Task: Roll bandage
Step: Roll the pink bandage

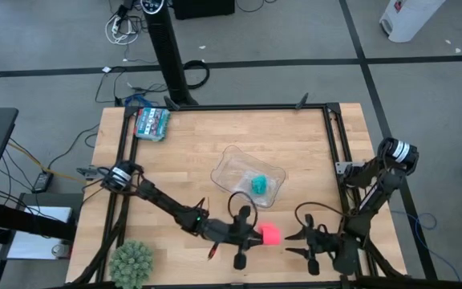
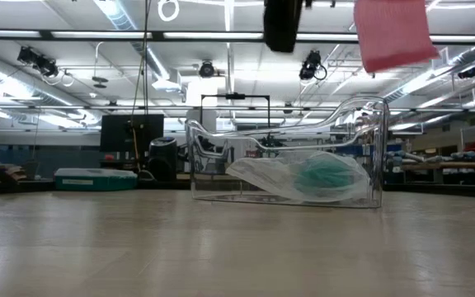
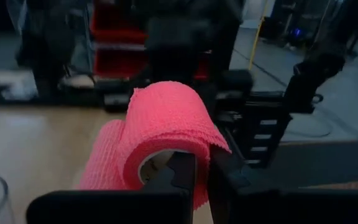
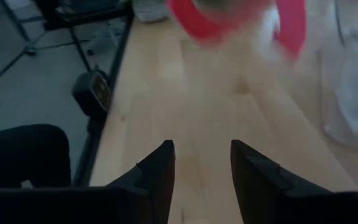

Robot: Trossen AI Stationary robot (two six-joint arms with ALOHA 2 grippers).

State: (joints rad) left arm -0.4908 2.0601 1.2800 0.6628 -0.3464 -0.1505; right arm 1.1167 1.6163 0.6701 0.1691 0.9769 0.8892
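Note:
The bandage (image 3: 166, 121) is a bright pink-red chunky roll with a loose flap (image 3: 101, 158) hanging beside it. It is held in the air over the table's near edge (image 1: 269, 234) and appears at the top of the low view (image 2: 390, 33). My left gripper (image 3: 202, 168) is shut on it, reaching in from the table's left (image 1: 255, 233). My right gripper (image 1: 289, 244) is just to the right of the roll and points at it. Its fingers (image 4: 160, 165) are open over bare wood with nothing between them. My left gripper pinches the wound layers of the roll's wall (image 3: 199, 186) between its two fingers, beside the roll's hollow core (image 3: 156, 163). The fingers come roughly level from the table's left. The roll is lifted clear of the table, and its loose flap hangs slack.
A clear plastic container (image 1: 229, 160) holding a teal roll (image 1: 259, 184) stands mid-table, just beyond the grippers. A green spiky ball (image 1: 131, 262) sits at the near left corner. A teal packet (image 1: 151, 123) lies at the far left. Black frame rails (image 1: 331, 136) edge the table.

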